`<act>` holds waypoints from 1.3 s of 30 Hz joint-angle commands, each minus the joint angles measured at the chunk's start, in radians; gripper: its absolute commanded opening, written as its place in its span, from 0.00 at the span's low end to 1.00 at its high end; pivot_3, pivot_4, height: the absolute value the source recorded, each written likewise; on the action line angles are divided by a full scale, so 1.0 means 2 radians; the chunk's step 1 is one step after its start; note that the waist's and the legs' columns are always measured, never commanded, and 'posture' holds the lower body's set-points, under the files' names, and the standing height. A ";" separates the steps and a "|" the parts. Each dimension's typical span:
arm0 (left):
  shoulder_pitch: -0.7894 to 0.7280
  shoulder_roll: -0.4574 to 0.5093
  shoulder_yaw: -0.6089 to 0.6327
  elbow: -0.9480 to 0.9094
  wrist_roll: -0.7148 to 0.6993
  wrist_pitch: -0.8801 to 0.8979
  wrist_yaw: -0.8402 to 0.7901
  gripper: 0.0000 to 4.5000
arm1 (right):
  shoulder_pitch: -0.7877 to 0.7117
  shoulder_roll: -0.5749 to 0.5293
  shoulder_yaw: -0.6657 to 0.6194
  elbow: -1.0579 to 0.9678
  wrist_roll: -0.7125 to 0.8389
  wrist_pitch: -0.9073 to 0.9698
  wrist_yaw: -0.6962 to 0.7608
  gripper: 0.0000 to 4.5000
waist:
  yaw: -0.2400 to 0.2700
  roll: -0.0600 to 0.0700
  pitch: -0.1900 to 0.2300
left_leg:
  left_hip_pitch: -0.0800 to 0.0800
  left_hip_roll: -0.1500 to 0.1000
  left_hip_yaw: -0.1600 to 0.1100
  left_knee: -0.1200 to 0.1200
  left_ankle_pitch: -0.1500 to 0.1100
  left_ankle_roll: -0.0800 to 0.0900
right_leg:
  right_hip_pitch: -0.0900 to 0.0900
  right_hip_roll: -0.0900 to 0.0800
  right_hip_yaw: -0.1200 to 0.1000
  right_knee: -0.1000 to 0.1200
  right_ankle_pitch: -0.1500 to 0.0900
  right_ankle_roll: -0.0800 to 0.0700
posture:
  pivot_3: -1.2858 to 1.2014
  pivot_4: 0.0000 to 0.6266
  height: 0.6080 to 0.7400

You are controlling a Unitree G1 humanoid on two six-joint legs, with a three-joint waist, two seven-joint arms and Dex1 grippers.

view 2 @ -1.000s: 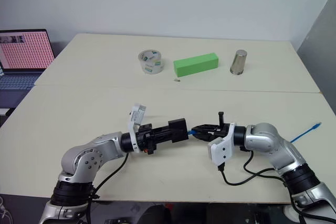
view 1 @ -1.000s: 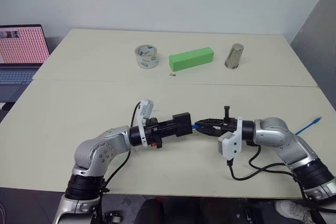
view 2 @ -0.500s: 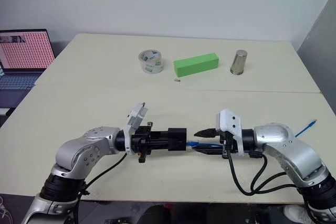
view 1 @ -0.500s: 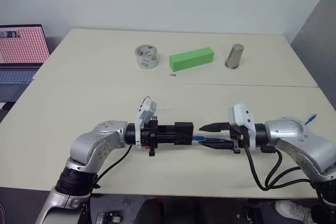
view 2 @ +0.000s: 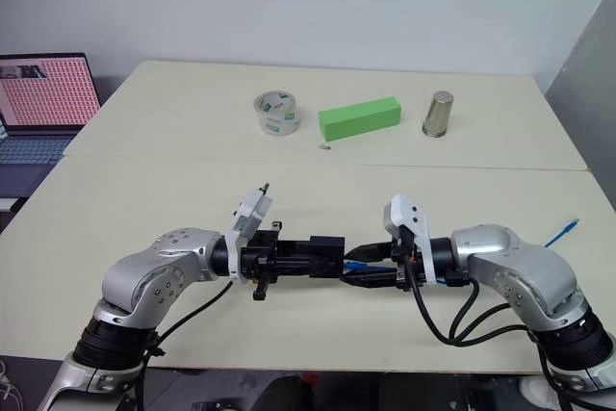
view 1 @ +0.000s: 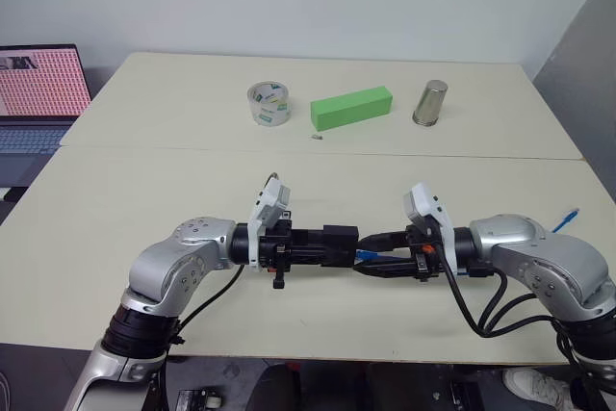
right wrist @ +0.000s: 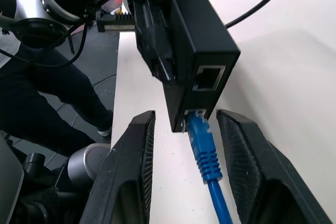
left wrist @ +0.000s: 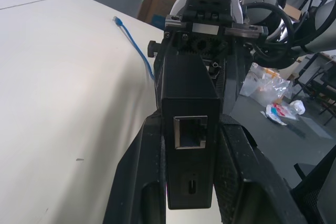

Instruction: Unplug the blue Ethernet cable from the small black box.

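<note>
If tugged with the latch unpressed, would drag the box (left wrist: pixel 190 103) out of the left gripper's (view 1: pixel 337 243) tight pinch above the table, or strain the port. At centre, seated in the lower port: cable (right wrist: pixel 205 153). Spread either side of the plug, gripping nothing: right gripper (right wrist: pixel 187 116); might close askew and slip. Back right, cup (view 1: pixel 429 103), contents hidden
</note>
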 commanded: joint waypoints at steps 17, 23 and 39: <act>0.005 0.010 -0.004 -0.022 0.010 -0.020 -0.023 0.17 | -0.024 -0.010 0.005 0.012 -0.056 -0.022 0.062 0.01 | 0.000 0.000 0.000 | 0.000 0.000 0.000 0.000 0.000 0.000 | 0.000 0.000 0.000 0.000 0.000 0.000 | 0.52 0.24 1.00; 0.006 0.028 -0.011 -0.012 0.046 -0.053 -0.028 0.17 | -0.024 -0.028 0.006 0.030 -0.085 -0.034 0.079 0.01 | 0.000 0.000 0.000 | 0.000 0.000 0.000 0.000 0.000 0.000 | 0.000 0.000 0.000 0.000 0.000 0.000 | 0.52 0.24 1.00; 0.018 0.013 0.010 0.053 0.117 -0.146 0.036 0.17 | -0.101 0.082 -0.004 0.318 -0.337 -0.247 -0.181 0.00 | -0.002 0.000 0.000 | 0.000 0.000 0.001 0.000 0.000 0.000 | -0.001 0.000 0.001 0.001 0.000 0.000 | 0.52 0.24 1.00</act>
